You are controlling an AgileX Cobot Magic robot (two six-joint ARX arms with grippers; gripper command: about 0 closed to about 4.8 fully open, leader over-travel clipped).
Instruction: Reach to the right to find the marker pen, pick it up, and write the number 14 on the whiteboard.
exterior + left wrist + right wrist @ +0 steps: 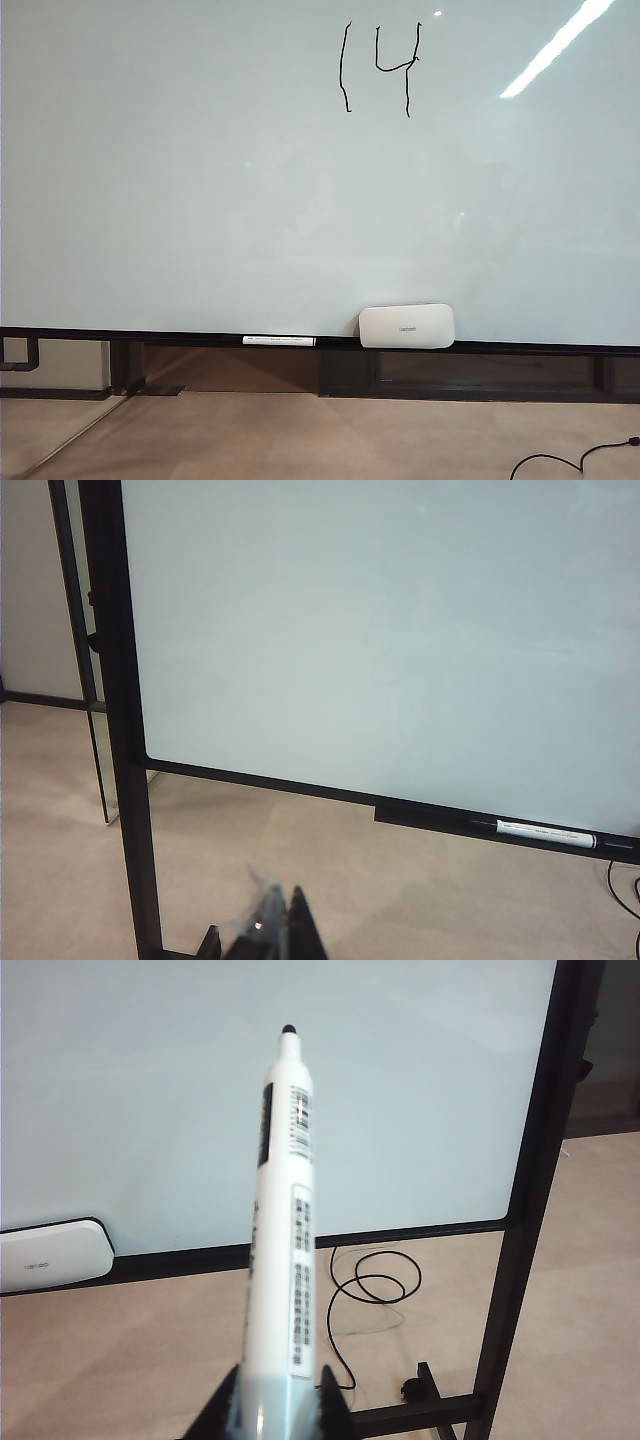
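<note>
Right gripper (278, 1405): fingers pinch the marker pen (282, 1220), tip toward the whiteboard (150, 1090); seen only in its wrist view. Left gripper (262, 938): fingers shut, holding nothing. Only the exterior view shows "14" (380, 68), upper centre; eraser (407, 326) on the rail.

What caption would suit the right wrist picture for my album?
The right hand grips a white marker pen, tip up, before the whiteboard, with the eraser on its rail.

- The right gripper (278, 1410) is seen closed on the marker pen (283, 1220), which points away from the wrist.
- Only the left gripper (262, 942) tips are seen; they are shut together.
</note>
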